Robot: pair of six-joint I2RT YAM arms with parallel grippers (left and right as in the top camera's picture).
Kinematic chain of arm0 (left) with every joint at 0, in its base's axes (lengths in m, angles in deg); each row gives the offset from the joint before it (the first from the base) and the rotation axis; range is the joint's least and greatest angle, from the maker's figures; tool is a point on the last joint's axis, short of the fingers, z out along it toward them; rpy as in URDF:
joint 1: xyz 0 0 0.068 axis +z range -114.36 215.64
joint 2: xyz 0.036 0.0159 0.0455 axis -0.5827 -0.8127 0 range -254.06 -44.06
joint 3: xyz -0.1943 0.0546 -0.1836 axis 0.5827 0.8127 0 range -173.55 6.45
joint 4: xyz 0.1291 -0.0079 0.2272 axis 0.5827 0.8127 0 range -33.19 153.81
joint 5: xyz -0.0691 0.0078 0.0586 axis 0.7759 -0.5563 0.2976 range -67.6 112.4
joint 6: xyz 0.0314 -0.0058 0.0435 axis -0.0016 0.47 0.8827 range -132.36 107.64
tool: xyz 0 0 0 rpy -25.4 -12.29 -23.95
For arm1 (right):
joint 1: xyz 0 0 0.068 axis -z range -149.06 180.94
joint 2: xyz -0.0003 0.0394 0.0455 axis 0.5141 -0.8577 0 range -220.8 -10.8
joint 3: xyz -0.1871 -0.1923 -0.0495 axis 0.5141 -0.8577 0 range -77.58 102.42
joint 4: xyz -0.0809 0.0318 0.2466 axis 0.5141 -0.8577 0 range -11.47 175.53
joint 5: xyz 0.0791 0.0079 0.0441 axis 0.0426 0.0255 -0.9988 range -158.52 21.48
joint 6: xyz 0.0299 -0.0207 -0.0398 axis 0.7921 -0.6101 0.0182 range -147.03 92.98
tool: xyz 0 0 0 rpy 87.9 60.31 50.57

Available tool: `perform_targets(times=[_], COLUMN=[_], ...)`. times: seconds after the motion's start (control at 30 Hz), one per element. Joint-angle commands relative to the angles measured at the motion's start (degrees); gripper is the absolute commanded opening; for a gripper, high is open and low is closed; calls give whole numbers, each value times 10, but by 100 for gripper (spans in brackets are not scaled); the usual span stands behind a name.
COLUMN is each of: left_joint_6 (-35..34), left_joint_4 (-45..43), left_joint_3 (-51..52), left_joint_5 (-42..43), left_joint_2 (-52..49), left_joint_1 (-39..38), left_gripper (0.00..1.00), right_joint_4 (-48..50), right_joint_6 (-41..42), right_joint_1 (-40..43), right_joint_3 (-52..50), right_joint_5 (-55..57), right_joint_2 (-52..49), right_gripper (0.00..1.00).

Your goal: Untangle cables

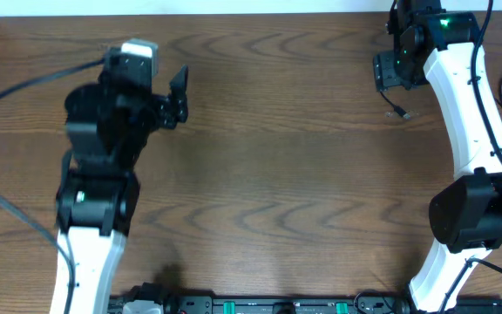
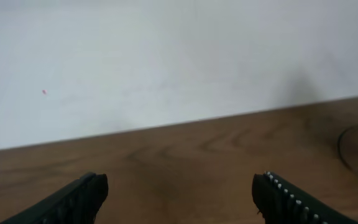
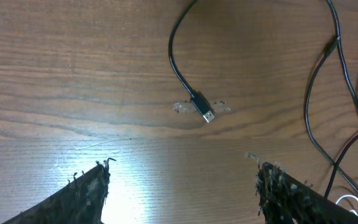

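Soft, even light fills the overhead view, where the dark left arm [image 1: 103,139] looks slightly smeared. In the right wrist view a white glare patch washes out the table [image 3: 42,74] at the near left, while the cable plug [image 3: 204,112] is sharp. The left wrist view is dim and hazy, its pale wall [image 2: 166,56] featureless.

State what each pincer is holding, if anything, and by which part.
Nothing is held. The left pincer and right pincer stand open and empty; a black cable lies loose beyond the right one.
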Motion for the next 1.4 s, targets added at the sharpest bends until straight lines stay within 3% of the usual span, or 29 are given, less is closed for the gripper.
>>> perform_targets(times=[0.0, 0.2, 0.43, 0.63, 0.67, 0.7, 1.0, 1.07, 1.13, 1.2, 1.37], left_joint_6=[-16, -19, -29, -31, -33, -35, -56, -56, -63, -107, -75], left_joint_4=[-9, -1, 11, -30, -40, -47, -32, -18, 0, 11, 2], left_joint_3=[17, 20, 31, 120, 141, 157, 254, 255, 255, 259, 261], left_joint_5=[-7, -8, -9, -43, -50, -56, -98, -98, -98, -97, -133], left_joint_2=[55, 118, 165, 217, 231, 246, 353, 355, 353, 359, 360], left_joint_1=[0, 0, 0, 0, 0, 0, 0, 0, 0, -9, -57], left_gripper=[80, 80, 80, 80, 80, 80, 80, 86, 99, 98, 98], right_joint_4=[-2, -6, -21, -16, -12, -10, -11, -11, -12, -21, -59], right_joint_6=[9, 9, 24, 35, 37, 37, 36, 36, 36, 36, 24], right_joint_1=[-5, -13, -19, -19, -19, -19, -19, -19, -19, -19, -19], right_joint_3=[2, 2, 2, 2, 2, 2, 2, 2, 2, 2, 2], right_joint_5=[7, 8, 68, 68, 67, 68, 76, 79, 91, 116, 148], right_joint_2=[3, 3, 22, 56, 62, 67, 80, 80, 80, 80, 80], right_gripper=[74, 75, 81, 82, 86, 99, 99, 99, 99, 99, 99])
